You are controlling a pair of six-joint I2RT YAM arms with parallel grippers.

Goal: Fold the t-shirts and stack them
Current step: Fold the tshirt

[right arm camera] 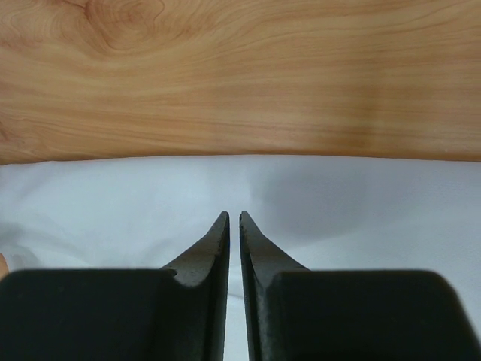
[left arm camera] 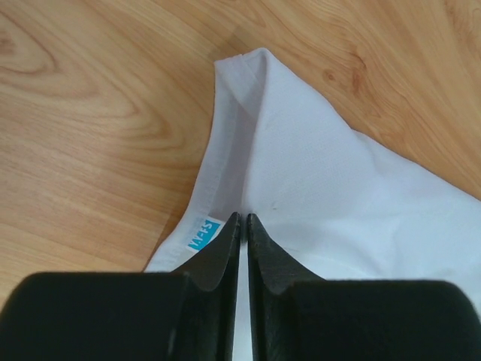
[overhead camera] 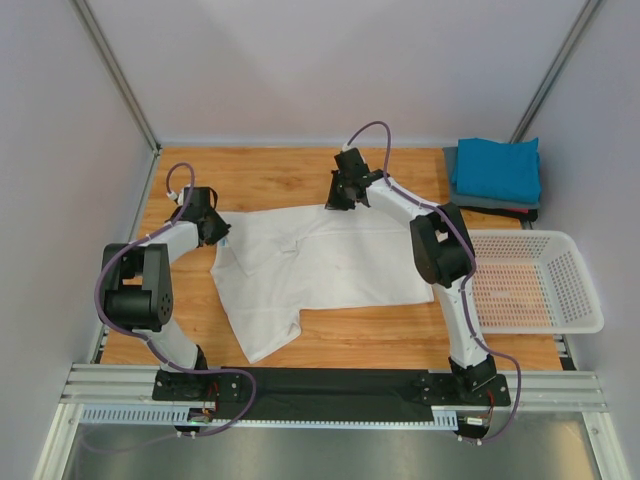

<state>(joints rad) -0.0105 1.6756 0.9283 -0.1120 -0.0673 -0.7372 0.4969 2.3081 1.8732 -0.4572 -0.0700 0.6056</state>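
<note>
Left pincer [left arm camera: 242, 218] and right pincer [right arm camera: 233, 216] look almost pressed together; whether they pinch the partly folded white shirt [overhead camera: 320, 265] we cannot tell. The teal shirt [overhead camera: 497, 168] lies stacked far right.

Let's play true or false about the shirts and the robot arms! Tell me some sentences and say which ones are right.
1. The white t-shirt lies spread on the wooden table. True.
2. The teal t-shirt is inside the basket. False: it sits folded on a pile at the far right corner, beyond the basket.
3. Both grippers are wide open. False: the left gripper and the right gripper each have their fingers almost together.
4. The left gripper is near a small blue label on the white t-shirt. True.
5. A dark grey t-shirt lies under the teal one. True.
</note>
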